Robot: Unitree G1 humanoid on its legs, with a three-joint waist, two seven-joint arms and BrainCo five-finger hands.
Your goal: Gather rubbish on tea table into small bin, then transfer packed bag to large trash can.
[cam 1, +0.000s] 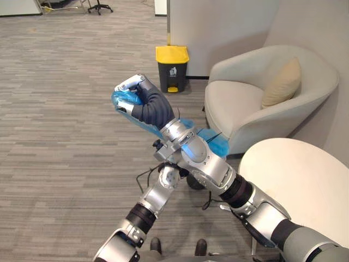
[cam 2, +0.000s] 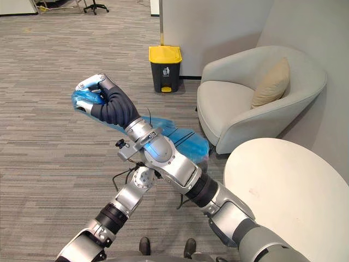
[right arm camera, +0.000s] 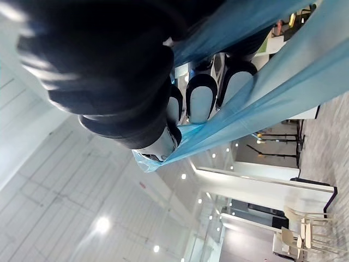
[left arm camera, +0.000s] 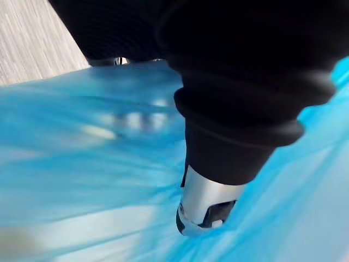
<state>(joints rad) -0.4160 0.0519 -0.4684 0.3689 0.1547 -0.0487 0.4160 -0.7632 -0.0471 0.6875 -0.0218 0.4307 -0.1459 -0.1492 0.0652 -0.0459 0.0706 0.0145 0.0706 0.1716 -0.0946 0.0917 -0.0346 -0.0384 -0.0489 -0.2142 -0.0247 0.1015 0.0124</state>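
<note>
One blue rubbish bag (cam 1: pixel 212 143) hangs above the floor, its neck clenched in the right hand's (cam 1: pixel 143 103) fist. The left hand (left arm camera: pixel 210 199) touches the bag nearer the robot; its grip cannot be told. Far off stands a black trash can (cam 1: pixel 172 70), yellow lid closed, left of an armchair (cam 1: pixel 245 103).

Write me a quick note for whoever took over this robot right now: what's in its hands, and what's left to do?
Right hand: shut on the blue bag, held up in the air.
Left hand: against the bag, state unclear.
Done: the bag is off the tea table.
Left: carry it to the yellow-lidded trash can by the wall ahead and drop it in.
</note>
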